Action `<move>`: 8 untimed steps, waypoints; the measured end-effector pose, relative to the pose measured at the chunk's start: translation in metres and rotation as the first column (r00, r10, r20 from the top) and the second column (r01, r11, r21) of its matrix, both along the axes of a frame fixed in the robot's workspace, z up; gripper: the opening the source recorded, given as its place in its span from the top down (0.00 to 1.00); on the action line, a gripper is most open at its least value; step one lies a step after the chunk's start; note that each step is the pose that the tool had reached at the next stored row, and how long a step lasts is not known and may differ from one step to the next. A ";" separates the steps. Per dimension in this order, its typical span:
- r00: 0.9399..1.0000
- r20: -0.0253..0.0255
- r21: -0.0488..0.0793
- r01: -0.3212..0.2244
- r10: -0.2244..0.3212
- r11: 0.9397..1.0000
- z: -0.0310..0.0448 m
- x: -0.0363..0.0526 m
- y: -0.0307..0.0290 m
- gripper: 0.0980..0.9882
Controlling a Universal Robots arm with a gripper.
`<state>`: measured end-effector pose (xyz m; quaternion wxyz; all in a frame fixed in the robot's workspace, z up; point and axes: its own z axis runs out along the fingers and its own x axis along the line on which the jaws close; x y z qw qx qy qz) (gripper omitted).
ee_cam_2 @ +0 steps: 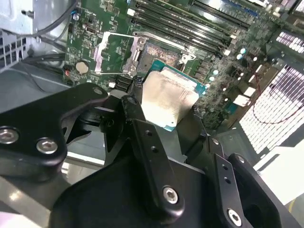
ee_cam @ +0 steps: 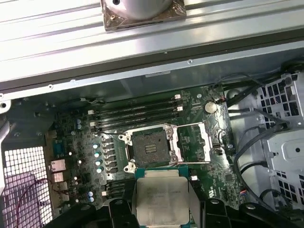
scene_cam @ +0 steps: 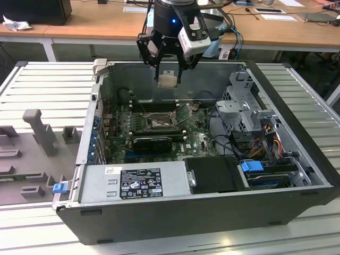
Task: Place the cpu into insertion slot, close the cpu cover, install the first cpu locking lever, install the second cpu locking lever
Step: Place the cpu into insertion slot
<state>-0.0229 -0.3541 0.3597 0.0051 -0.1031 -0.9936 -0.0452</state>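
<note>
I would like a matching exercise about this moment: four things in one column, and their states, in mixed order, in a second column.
Things:
1. cpu
2. insertion slot
3. cpu cover
4. gripper

States:
a. swung open beside the insertion slot
b. shut on the cpu
c. held in the air
d. empty and uncovered

Pairs: 1-c, 2-d, 3-a, 4-b.

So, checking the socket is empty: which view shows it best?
First wrist view: the socket faces the camera, unblocked. In the second wrist view the chip overlaps its edge; the exterior view shows it far off.
</note>
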 end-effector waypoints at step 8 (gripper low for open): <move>0.998 0.000 0.000 0.066 -0.066 0.998 0.0000 -0.0039 0.0000 0.52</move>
